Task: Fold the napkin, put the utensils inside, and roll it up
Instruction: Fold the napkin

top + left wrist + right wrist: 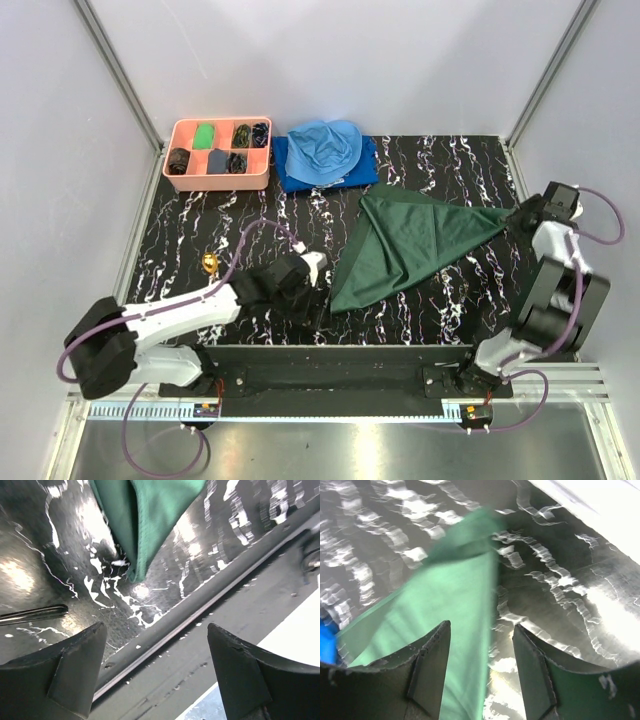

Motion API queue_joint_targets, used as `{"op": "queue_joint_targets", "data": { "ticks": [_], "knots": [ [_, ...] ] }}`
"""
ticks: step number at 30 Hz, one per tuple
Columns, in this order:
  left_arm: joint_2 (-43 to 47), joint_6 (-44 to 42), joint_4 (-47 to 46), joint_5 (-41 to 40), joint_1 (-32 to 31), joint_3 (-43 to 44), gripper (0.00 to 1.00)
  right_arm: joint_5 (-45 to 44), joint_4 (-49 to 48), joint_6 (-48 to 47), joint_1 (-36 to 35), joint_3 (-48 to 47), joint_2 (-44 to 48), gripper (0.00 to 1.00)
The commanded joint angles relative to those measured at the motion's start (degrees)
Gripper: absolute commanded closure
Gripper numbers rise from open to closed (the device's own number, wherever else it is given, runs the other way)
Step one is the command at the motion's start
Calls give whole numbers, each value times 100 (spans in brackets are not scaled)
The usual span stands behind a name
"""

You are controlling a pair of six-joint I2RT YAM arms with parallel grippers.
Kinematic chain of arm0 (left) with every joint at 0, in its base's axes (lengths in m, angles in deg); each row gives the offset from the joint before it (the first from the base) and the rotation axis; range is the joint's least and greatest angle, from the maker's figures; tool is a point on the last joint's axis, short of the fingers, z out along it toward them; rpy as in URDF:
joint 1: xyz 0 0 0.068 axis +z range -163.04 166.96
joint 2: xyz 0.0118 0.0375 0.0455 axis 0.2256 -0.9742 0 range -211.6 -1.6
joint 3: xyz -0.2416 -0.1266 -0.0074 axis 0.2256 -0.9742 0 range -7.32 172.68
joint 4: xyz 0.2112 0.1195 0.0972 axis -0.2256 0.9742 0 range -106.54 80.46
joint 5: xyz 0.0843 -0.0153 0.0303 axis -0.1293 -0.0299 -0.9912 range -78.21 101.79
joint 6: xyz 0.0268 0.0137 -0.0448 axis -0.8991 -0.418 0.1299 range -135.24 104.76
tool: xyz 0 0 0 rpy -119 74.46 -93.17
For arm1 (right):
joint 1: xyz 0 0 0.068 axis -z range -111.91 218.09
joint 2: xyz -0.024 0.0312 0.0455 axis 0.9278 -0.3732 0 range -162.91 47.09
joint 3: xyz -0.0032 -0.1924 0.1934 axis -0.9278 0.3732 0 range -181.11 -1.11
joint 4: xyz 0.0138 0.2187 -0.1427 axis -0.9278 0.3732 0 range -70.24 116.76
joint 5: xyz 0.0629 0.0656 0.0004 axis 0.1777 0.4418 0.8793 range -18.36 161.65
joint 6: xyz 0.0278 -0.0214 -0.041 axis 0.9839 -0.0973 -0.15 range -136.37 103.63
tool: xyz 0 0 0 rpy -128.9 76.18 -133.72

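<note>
Just beyond left tool (pixel 156 642), napkin (pixel 152 517)

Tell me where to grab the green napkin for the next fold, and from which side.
Take the napkin by its near pointed corner, coming from the left with the left gripper, which hangs open just short of it. The cloth lies flat as a folded triangle, and its layers meet at that tip, so a low pinch there probably catches both.
</note>
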Motion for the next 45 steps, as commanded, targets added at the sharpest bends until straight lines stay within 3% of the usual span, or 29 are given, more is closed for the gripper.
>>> {"op": "queue_joint_targets", "data": {
  "ticks": [1,5,10,14,19,25,31,39,45],
  "knots": [
    [256,-191,17,-170,353,455,16,48,-51,-129,-905,259,1345,38],
    [-314,-367,-442,242,776,682,22,161,-122,-253,-2065,-56,1190,37],
    [-1079,-359,-1125,970,803,938,31,599,-297,-858,-3479,-1241,-215,37],
    [-1317,-166,-1540,1272,811,921,37,1171,-456,-1744,-4078,-2391,-1296,34],
    [-1414,-86,-1690,1360,803,824,40,1611,-333,-2562,-4387,-3421,-2369,29],
    [-1660,-24,-1638,1448,803,684,41,1437,466,-2661,-4546,-4591,-3196,28],
    [-1731,-77,-1514,1281,741,666,43,602,721,-2039,-4598,-4233,-2960,28],
    [-1854,-60,-1523,1316,601,666,49,698,1055,-633,-4818,-3950,-2775,30],
    [-1889,-16,-1462,1263,557,639,56,496,1100,-227,-4924,-3898,-2906,33]
  ]
}}
